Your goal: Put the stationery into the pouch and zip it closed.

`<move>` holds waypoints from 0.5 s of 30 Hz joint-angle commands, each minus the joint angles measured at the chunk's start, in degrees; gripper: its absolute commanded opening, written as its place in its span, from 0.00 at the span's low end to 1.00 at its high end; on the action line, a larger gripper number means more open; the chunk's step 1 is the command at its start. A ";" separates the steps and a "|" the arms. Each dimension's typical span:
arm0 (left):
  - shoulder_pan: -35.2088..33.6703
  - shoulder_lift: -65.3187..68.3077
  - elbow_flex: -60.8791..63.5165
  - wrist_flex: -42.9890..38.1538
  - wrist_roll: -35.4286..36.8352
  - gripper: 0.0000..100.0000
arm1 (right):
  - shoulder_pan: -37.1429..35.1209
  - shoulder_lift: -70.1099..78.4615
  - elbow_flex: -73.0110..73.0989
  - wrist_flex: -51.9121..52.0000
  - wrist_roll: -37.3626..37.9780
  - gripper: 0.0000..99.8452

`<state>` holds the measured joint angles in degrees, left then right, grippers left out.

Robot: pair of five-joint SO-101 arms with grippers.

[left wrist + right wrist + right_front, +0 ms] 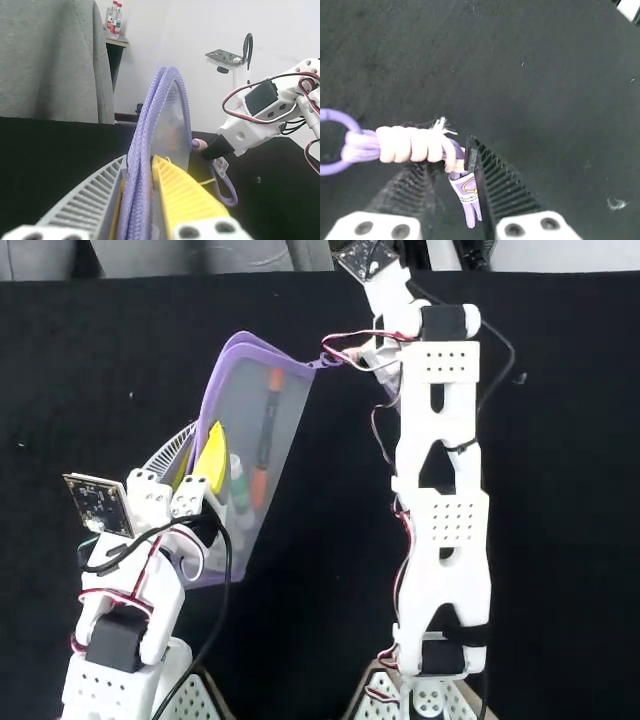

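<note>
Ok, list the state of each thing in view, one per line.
pouch: held up by both grippers; zip closure unclear.
orange pen: inside pouch.
zip pull cord: gripped by right gripper.
left gripper: fingers shut on pouch edge.
right gripper: fingers shut on zip pull cord.

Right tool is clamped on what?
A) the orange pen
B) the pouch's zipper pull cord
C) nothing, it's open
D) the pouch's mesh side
B: the right tool pinches the purple pull cord at the far end of the pouch, while the left tool holds the near end.
</note>
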<state>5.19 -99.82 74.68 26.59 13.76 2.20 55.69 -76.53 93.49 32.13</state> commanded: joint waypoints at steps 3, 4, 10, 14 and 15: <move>-6.46 -4.48 -4.79 -3.25 -0.44 0.03 | 4.84 1.63 -0.22 1.67 0.00 0.01; -6.46 -4.48 -3.38 -3.25 -2.11 0.03 | 4.31 1.63 -0.22 1.67 0.00 0.01; -6.46 -4.48 3.74 -3.25 -12.40 0.07 | 1.93 1.63 0.13 1.67 -2.02 0.01; -6.90 -4.57 6.99 -3.16 -12.92 0.26 | 0.97 1.63 -0.04 1.67 -2.90 0.02; -6.99 -4.57 7.34 -3.16 -11.78 0.28 | 0.88 1.63 0.13 1.67 -2.90 0.02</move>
<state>-0.88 -103.96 81.71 24.48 1.10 4.04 59.21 -75.38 95.08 29.85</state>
